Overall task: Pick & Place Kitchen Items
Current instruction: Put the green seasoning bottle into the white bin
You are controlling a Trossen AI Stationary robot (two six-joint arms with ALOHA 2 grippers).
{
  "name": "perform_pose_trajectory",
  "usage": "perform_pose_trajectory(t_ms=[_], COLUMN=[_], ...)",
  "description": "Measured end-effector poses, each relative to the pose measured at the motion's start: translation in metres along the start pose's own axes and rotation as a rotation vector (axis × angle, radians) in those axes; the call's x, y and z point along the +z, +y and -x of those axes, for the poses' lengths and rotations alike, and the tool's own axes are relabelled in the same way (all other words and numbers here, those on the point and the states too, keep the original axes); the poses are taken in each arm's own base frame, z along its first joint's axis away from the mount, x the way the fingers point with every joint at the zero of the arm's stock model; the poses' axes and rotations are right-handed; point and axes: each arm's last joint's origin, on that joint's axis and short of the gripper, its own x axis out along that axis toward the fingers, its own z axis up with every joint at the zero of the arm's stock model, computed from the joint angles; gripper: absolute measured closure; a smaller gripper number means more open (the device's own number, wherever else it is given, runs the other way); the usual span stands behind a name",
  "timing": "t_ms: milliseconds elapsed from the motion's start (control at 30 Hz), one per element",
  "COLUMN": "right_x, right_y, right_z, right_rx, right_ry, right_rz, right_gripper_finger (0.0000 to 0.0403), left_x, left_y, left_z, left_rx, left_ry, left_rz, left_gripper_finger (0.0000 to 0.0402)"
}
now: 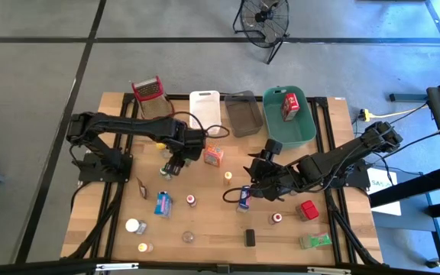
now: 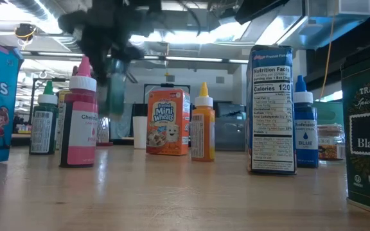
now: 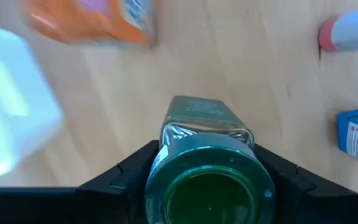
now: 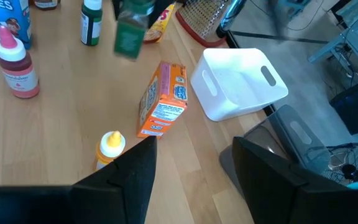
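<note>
High view: left hand [image 1: 173, 166] over the wooden counter [image 1: 205, 229], closed on a small green-capped glass spice jar [image 1: 166, 169], just beside the orange cereal box [image 1: 214, 156]. Right hand [image 1: 255, 177] hangs mid-counter, fingers apart, empty, near a blue cereal box. Low view: jar [image 2: 114, 90] blurred, lifted off the counter beside a pink squeeze bottle [image 2: 79, 122]. Left wrist view: jar [image 3: 207, 168] clamped between both fingers [image 3: 120, 180], cap toward camera. Right wrist view: jar [image 4: 131, 28] in the air well beyond the open fingers [image 4: 126, 180]; white plastic bin [image 4: 238, 84] nearby.
</note>
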Motion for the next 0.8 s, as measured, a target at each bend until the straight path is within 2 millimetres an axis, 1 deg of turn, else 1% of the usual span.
perform_pose_trajectory(t_ms=[133,300,367,467,567,633,700,800], right_x=[0.000,0.001,0.002,0.003,0.004,0.005,0.006,0.007], right_y=[0.000,0.000,0.001,0.001,0.001,0.001,0.001,0.001], right_z=[0.000,0.000,0.000,0.000,0.000,0.000,0.000,0.000], right_rx=[0.001,0.004,0.005,0.003,-0.010,-0.011,-0.010,-0.012], right_ry=[-0.001,-0.009,-0.015,-0.024,-0.039,-0.044,-0.051,-0.060], right_rz=[0.017,0.033,0.037,0.054,0.063,0.077,0.086,0.099], right_gripper_finger=[0.0192,0.0192,0.0192,0.0192,0.0192,0.0192,0.0192,0.0192], left_x=[0.001,-0.004,-0.009,-0.017,-0.027,-0.031,-0.033,-0.033], left_y=[0.015,0.044,0.058,0.081,0.106,0.124,0.144,0.174], left_z=[0.036,0.078,0.091,0.105,0.108,0.104,0.096,0.077], left_rx=[0.078,0.174,0.209,0.276,0.306,0.296,0.281,0.245], left_ry=[-0.003,-0.069,-0.100,-0.148,-0.140,-0.130,-0.114,-0.079], left_rz=[0.019,0.038,0.041,0.056,0.090,0.109,0.124,0.142], left_gripper_finger=[0.0202,0.0199,0.0202,0.0202,0.0201,0.0202,0.0203,0.0201])
